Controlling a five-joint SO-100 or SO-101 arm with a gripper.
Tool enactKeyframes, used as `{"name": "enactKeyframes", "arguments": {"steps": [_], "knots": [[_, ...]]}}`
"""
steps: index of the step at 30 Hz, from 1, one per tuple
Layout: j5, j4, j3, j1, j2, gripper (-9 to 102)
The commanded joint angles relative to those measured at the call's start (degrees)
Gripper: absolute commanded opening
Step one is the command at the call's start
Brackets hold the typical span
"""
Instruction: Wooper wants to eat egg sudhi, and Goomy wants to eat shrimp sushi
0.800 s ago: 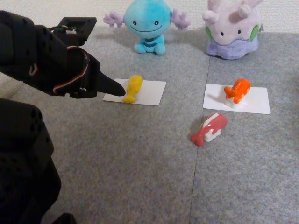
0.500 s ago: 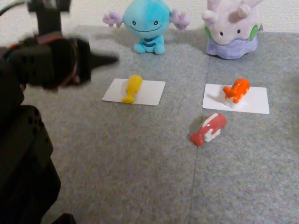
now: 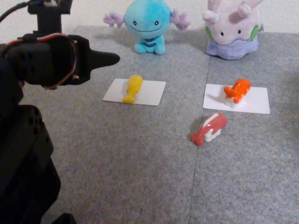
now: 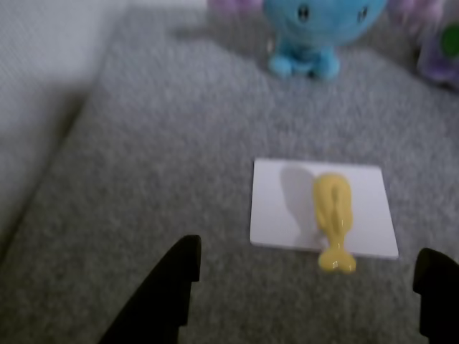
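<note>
Partly open and empty, the gripper is seen in the wrist view above the egg sudhi, which lies on a white card before Wooper, cropped at the top. Goomy, cropped at the top, and the whole shrimp sushi are shown in the fixed view.

Two plush toys: Wooper, Goomy. Three toy sushi: egg sudhi, shrimp sushi, red-pink sushi. Two white cards.
</note>
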Motion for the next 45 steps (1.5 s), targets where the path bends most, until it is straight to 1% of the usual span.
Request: {"name": "enactKeyframes", "arguments": {"steps": [1,5,9,15,18,22,26,30,34,43,45], "knots": [[0.35,4.31,-6.59,0.0,0.0,35],[0.35,9.49,-12.04,0.7,0.0,35],[0.35,11.69,-16.0,0.79,-0.18,35],[0.35,17.84,-25.4,0.79,-2.99,35],[0.35,19.6,-31.46,0.88,-10.46,35],[0.35,23.29,-41.57,1.49,-25.14,35],[0.44,27.6,-52.12,4.66,-38.85,35],[0.44,29.18,-58.8,8.09,-48.96,35],[0.35,29.09,-60.73,8.7,-55.55,35],[-0.35,29.27,-60.03,7.91,-60.64,35],[-0.44,31.73,-59.94,7.03,-61.79,35]]}}
